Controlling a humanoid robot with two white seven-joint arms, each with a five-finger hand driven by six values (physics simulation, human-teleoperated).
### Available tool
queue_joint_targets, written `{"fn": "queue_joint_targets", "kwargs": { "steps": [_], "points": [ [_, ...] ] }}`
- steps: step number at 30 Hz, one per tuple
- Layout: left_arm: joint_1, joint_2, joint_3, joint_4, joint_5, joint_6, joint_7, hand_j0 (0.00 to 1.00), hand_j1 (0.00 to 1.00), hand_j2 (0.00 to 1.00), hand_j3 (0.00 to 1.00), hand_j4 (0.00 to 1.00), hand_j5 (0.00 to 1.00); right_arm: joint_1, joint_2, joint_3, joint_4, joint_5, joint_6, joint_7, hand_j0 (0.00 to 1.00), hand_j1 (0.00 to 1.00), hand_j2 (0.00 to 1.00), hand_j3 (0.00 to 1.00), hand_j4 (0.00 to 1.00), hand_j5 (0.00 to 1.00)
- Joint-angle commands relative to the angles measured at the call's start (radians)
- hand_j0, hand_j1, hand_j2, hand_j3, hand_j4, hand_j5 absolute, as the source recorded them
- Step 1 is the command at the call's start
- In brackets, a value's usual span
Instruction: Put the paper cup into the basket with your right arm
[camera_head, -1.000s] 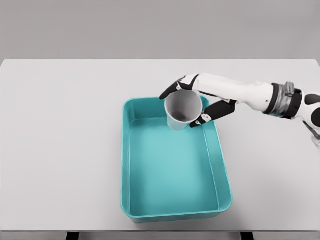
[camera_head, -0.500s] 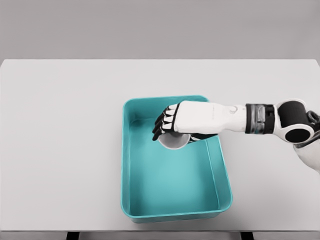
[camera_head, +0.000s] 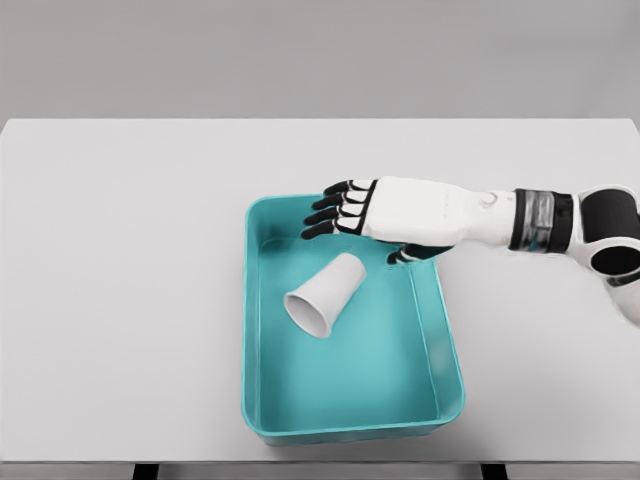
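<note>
White paper cup (camera_head: 325, 295) is lying in basket (camera_head: 445, 350); my right hand (camera_head: 385, 215), fingers spread and empty, is risking clipping the rim when withdrawing.

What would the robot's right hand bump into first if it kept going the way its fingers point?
Probably nothing: the right hand points left above the basket's far left corner, with bare table beyond. The cup lies nearer, off that line.

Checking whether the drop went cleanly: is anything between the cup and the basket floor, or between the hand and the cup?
Nothing visible. The cup lies on its side inside the basket. The right hand is open above the basket's far end, apart from the cup.
</note>
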Motion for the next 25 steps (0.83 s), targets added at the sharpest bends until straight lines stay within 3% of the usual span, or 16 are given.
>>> {"fn": "queue_joint_targets", "kwargs": {
  "steps": [1,3,4,7,9,11,17,25],
  "points": [
    [0.000,0.000,0.000,0.000,0.000,0.000,0.000,1.00,1.00,1.00,1.00,1.00,1.00,0.000,-0.062,-0.174,0.004,-0.285,0.004,-0.001,1.00,1.00,1.00,1.00,1.00,1.00],
    [0.000,0.000,0.000,0.000,0.000,0.000,0.000,1.00,1.00,1.00,1.00,1.00,1.00,0.041,-0.117,-0.269,0.023,-0.539,0.004,-0.001,1.00,1.00,1.00,1.00,1.00,1.00],
    [0.000,0.000,0.000,0.000,0.000,0.000,0.000,1.00,1.00,1.00,1.00,1.00,1.00,0.061,-0.125,-0.303,0.050,-0.558,0.004,-0.001,1.00,1.00,1.00,1.00,1.00,1.00],
    [0.000,0.000,0.000,0.000,0.000,0.000,0.000,1.00,1.00,1.00,1.00,1.00,1.00,0.198,-0.123,-0.429,0.205,-0.497,0.004,-0.001,1.00,1.00,1.00,1.00,1.00,1.00],
    [0.000,0.000,0.000,0.000,0.000,0.000,0.000,1.00,1.00,1.00,1.00,1.00,1.00,0.215,-0.111,-0.438,0.249,-0.376,0.004,-0.001,1.00,1.00,1.00,1.00,1.00,1.00],
    [0.000,0.000,0.000,0.000,0.000,0.000,0.000,1.00,1.00,1.00,1.00,1.00,1.00,0.249,-0.111,-0.447,0.295,-0.360,0.004,-0.001,1.00,1.00,1.00,1.00,1.00,1.00],
    [0.000,0.000,0.000,0.000,0.000,0.000,0.000,1.00,1.00,1.00,1.00,1.00,1.00,0.267,-0.103,-0.453,0.340,-0.356,0.004,-0.001,1.00,1.00,1.00,1.00,1.00,1.00],
    [0.000,0.000,0.000,0.000,0.000,0.000,0.000,1.00,1.00,1.00,1.00,1.00,1.00,0.267,-0.076,-0.452,0.337,-0.354,0.004,-0.001,1.00,1.00,1.00,1.00,1.00,1.00]
  ]
}}
